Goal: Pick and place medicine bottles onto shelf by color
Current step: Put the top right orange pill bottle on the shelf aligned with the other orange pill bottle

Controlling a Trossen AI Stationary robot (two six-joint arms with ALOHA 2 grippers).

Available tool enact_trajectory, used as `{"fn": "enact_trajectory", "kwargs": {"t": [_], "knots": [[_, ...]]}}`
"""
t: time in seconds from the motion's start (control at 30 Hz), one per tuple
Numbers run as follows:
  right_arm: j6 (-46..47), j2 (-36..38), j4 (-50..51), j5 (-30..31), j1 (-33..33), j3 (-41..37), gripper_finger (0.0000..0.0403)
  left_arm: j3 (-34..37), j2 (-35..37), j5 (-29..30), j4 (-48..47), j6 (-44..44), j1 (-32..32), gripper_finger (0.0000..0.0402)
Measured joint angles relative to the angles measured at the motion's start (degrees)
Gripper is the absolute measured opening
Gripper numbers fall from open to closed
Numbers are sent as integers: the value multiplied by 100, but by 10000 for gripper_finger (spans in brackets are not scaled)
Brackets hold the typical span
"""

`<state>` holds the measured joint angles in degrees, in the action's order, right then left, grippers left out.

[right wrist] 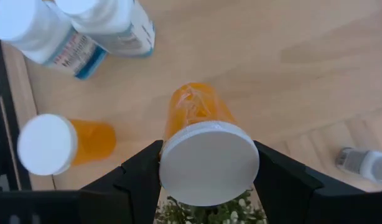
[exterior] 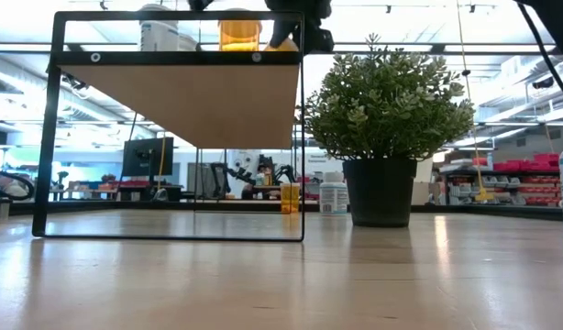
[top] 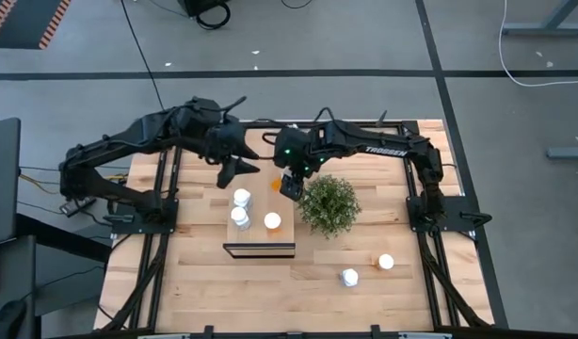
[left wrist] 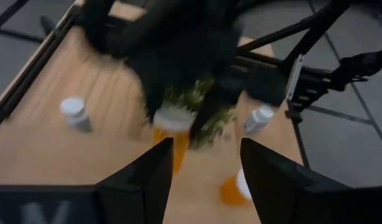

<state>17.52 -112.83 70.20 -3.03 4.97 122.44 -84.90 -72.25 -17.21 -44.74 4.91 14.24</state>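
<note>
the shelf (top: pixel 259 224) stands in the middle of the table (top: pixel 195 282). on the shelf, two bottles (top: pixel 241 207) stand at the left side, one behind the other, touching or almost, and a third bottle (top: pixel 273 222) stands to the right of them. the plant (top: pixel 330 204) is just right of the shelf. near and right of the plant, two more bottles (top: pixel 368 269) stand on the table, apart from each other. the right gripper (top: pixel 289 185) holds a bottle (right wrist: pixel 203 149) over the far right part of the shelf. the left gripper (top: pixel 240 168) is just left of it, over the shelf's far part.
</note>
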Motion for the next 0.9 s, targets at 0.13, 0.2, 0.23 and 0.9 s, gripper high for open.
{"fn": "enact_trajectory", "kwargs": {"t": [0.13,0.2,0.23,0.9], "knots": [[-17,-1,-193,-21,-2,-131,230,-1,-148,-19,651,-100,-240,184],[-20,-1,-256,-21,-2,-163,230,-5,-230,-17,808,-251,-366,181],[-34,-1,-284,-21,-2,-165,230,-7,-284,-16,826,-327,-428,181],[-59,201,-401,-148,-217,-126,230,2,-703,219,87,-1952,-548,144]]}}
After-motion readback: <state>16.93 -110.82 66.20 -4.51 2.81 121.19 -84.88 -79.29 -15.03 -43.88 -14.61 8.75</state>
